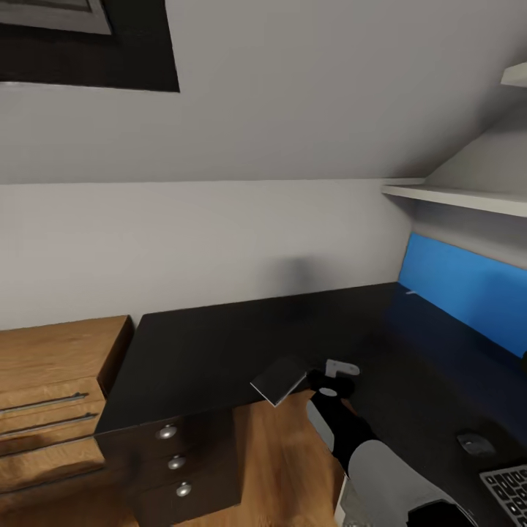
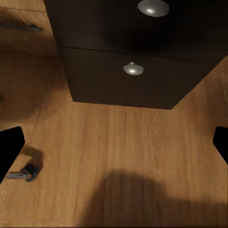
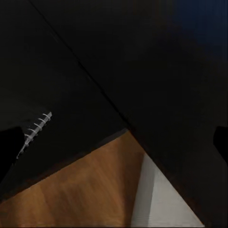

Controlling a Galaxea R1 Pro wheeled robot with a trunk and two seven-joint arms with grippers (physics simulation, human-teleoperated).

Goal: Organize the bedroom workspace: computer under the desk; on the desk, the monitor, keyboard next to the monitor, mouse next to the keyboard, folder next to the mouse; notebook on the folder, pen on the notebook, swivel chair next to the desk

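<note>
Three knobbed drawers (image 1: 176, 461) are seen shut in the dark desk (image 1: 219, 344), so their contents cannot be told; a wooden dresser (image 1: 51, 380) stands just beside them. Much of the desktop is bare toward the wall, and wood floor (image 1: 278, 454) is exposed at the desk's inner corner. The notebook (image 1: 278, 380), its spiral binding showing in the right wrist view, lies at the desk's front edge, not held by the open right gripper (image 1: 318, 382). At the desk's right end, the mouse (image 1: 476, 443) is found near the keyboard (image 1: 509, 490). The left gripper (image 2: 114, 142) is spread wide above the floor, before the drawers.
</note>
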